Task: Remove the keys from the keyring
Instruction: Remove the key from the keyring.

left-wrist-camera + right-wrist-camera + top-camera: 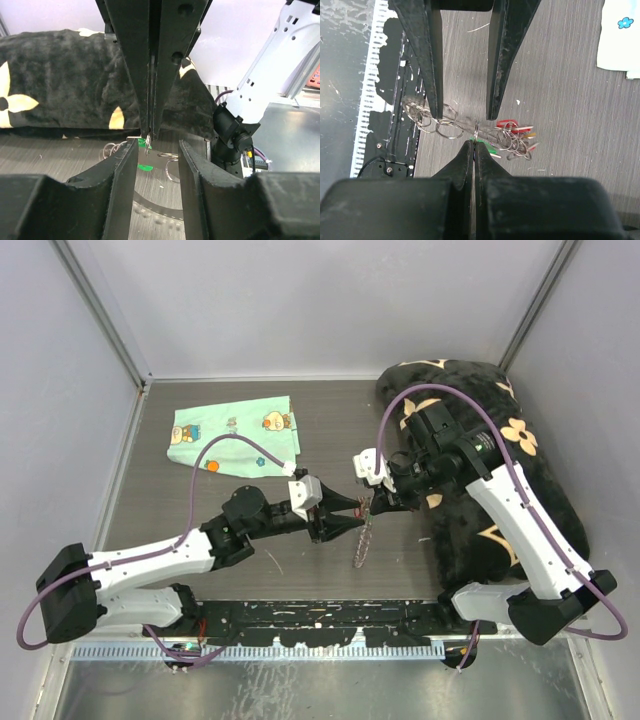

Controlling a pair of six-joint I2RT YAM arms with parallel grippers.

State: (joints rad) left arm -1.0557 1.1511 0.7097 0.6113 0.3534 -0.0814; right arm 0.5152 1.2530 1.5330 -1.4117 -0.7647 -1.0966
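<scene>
Shiny metal wire keyring [365, 537], glossy plastic-headed keys [512, 135], matt black fingers [430, 60], plush blanket [470, 380], striated tabletop [330, 430]

The dark, wood-grained worktop [200, 530] bears a black plush blanket [565, 510] with cream flowers. The keys [514, 136] hang from gripper jaws just left of the blanket. A mint-green cartoon cloth [235, 435] lies well left of it.

White shells on left arm [150, 562], lower left, and right arm [520, 525], lower right, with black joints. Purple cable [232, 443] looped over each. Black tapered fingers [175, 80], round screw holes along them.
</scene>
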